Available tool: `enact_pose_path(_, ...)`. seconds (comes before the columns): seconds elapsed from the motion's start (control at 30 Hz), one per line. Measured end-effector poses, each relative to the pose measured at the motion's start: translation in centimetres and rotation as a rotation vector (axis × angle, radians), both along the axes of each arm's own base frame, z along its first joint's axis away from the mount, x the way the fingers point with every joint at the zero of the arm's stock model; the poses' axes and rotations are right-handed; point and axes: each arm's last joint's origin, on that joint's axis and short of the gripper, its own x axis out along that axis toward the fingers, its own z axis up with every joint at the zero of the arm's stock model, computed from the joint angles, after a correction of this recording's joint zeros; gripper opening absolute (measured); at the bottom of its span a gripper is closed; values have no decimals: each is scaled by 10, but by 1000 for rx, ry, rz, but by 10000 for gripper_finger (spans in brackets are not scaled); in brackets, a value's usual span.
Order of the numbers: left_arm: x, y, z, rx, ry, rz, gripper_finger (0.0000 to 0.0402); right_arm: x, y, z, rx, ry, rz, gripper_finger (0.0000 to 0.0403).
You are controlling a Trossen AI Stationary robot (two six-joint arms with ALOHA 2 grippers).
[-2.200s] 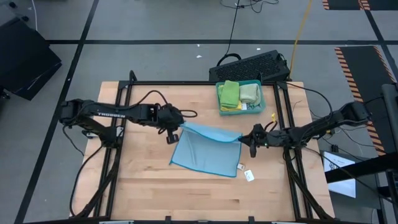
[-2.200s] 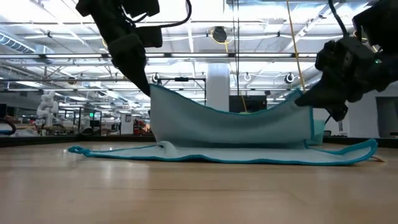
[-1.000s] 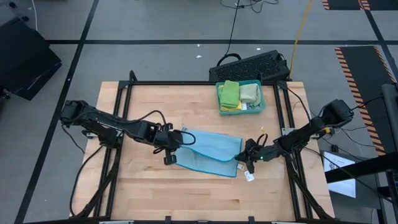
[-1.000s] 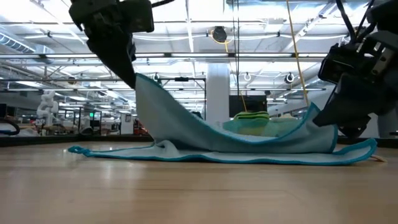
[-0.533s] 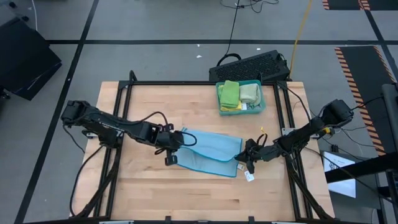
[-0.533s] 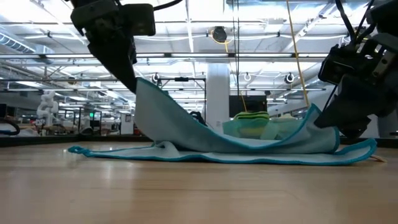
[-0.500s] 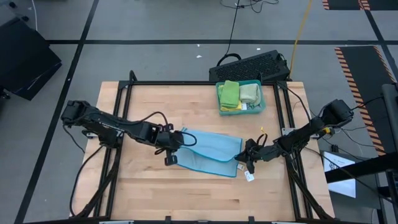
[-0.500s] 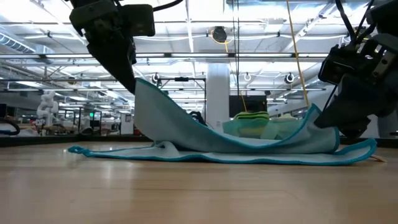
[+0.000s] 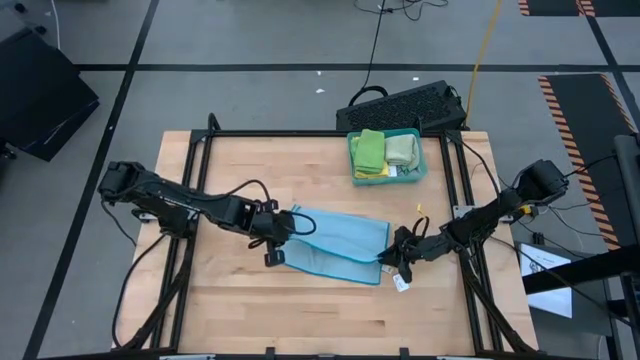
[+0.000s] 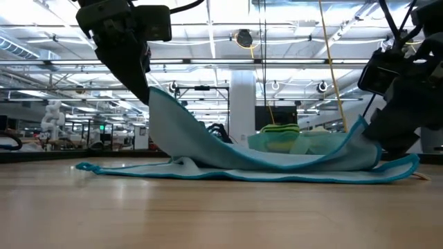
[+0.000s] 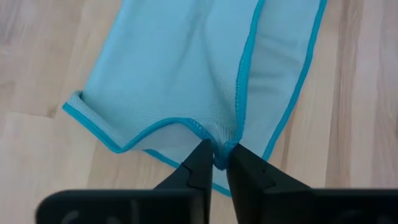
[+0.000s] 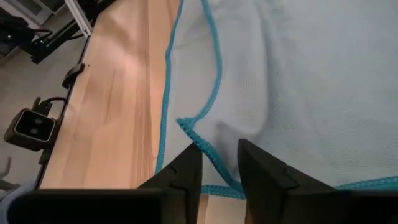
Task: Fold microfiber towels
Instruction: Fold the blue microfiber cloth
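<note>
A light blue towel [image 9: 335,240] lies folded over itself on the wooden table, its upper layer raised at both ends [image 10: 208,142]. My left gripper [image 9: 284,236] is at the towel's left end, shut on the upper layer's corner. My right gripper [image 9: 392,256] is at the right end. Its fingers [image 12: 186,168] stand apart, and the upper layer's other corner [image 12: 183,124] lies just ahead of them. Green folded towels [image 9: 385,150] rest in a teal tray [image 9: 352,165] at the far right. My left gripper [image 11: 219,157] pinches the upper layer's corner [image 11: 221,146], where two teal hems meet, between its two fingertips. It comes slanting down from the table's left side. The corner is held above the table [image 10: 151,93], and the cloth slopes slack down onto the lower layer. My right gripper [image 12: 221,149] has the hem of the upper layer's right corner running into the gap between its fingers. That corner still stands raised beside the gripper [image 10: 363,128]. Whether a finger touches it I cannot tell.
A black case [image 9: 405,105] sits beyond the table's far edge behind the tray. A small white tag [image 9: 401,283] lies on the wood just near of the towel's right corner. Bare wood stretches along the near side and far left.
Both grippers earlier carried the towel's far edge toward the near edge and downward, folding the upper layer over the lower one. In the last second my left arm has kept still, while my right gripper has moved slightly. The upper layer's middle has sagged onto the lower layer.
</note>
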Motion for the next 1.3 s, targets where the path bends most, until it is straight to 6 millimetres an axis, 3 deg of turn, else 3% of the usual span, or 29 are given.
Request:
enact_pose_path(0.4,-1,0,0,-2,10,6,60,-5,11,1,9,-4,98,167)
enact_pose_path(0.73,-6,1,-3,18,65,-39,60,-6,13,1,-37,-15,89,163)
enact_pose_path(1.07,-6,-4,-2,55,52,-98,60,2,40,3,-403,-52,262,158)
enact_pose_path(1.3,-5,-4,-2,76,39,-103,60,10,54,-4,-622,-19,290,157)
